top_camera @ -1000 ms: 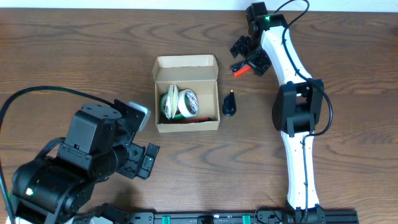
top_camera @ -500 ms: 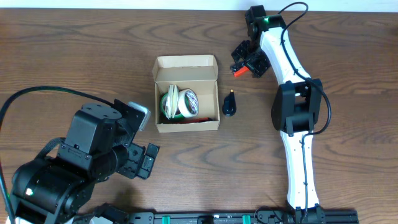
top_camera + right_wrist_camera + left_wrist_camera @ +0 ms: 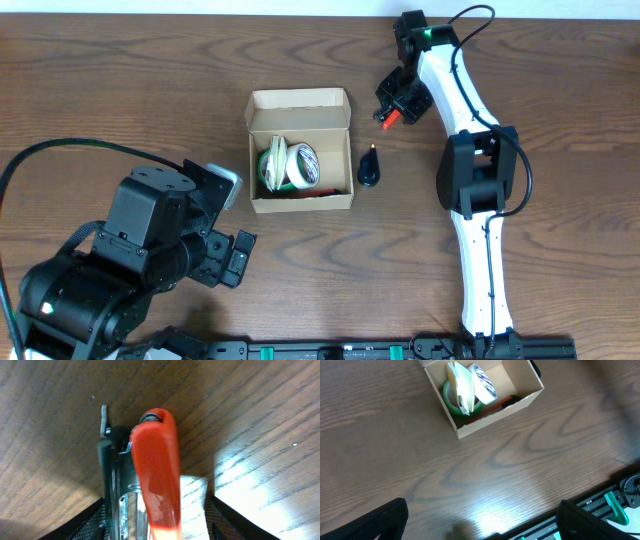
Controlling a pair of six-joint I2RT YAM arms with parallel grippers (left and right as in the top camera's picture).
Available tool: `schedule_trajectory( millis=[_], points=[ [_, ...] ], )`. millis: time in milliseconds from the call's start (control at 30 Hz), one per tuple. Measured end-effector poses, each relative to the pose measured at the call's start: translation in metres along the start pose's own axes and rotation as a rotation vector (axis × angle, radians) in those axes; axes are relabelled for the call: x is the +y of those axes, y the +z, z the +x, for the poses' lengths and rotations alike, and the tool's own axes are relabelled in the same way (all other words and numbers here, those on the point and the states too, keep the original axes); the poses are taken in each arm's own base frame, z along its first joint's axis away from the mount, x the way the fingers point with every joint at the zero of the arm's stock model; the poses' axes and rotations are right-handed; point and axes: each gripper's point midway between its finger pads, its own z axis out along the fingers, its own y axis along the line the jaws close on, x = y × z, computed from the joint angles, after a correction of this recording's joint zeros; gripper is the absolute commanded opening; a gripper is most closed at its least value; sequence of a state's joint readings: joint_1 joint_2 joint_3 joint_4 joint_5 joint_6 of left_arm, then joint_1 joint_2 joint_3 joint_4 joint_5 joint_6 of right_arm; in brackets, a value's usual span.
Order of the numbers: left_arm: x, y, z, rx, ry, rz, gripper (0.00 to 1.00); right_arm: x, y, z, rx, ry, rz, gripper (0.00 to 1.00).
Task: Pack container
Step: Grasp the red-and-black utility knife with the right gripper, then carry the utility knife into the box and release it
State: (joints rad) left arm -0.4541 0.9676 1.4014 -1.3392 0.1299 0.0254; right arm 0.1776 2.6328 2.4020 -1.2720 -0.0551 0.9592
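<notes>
The container (image 3: 300, 203) is a tan cardboard box at mid-table, lid flap open toward the far side. It holds a green tape roll and a white one (image 3: 288, 165) standing on edge. It also shows in the left wrist view (image 3: 490, 416). A red and black stapler-like tool (image 3: 390, 116) lies on the table to the box's far right. My right gripper (image 3: 400, 102) is low over it, a finger on each side (image 3: 155, 525). The left finger is against the tool (image 3: 155, 460) and the right finger stands a little off. My left gripper (image 3: 480, 520) is open and empty.
A small black rounded object (image 3: 369, 170) lies just right of the box. My left arm (image 3: 130, 260) fills the near left corner. The table's front edge and a rail with green clips (image 3: 615, 505) lie just below the left gripper.
The right gripper's fingers have drawn in closer around the red and black tool. The left arm, the box and the black object have not moved.
</notes>
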Motion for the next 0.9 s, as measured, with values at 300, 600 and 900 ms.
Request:
schedule_trajectory(
  millis=[300,600,900],
  points=[
    [0.000,0.000,0.000,0.000,0.000,0.000,0.95,-0.004,0.001,0.000,-0.006,-0.001,0.017,0.34],
    [0.000,0.000,0.000,0.000,0.000,0.000,0.95,-0.007,-0.001,0.000,-0.002,-0.022,0.022,0.10],
    [0.000,0.000,0.000,-0.001,0.000,0.000,0.95,-0.015,-0.030,0.010,0.013,-0.166,0.030,0.01]
  ],
)
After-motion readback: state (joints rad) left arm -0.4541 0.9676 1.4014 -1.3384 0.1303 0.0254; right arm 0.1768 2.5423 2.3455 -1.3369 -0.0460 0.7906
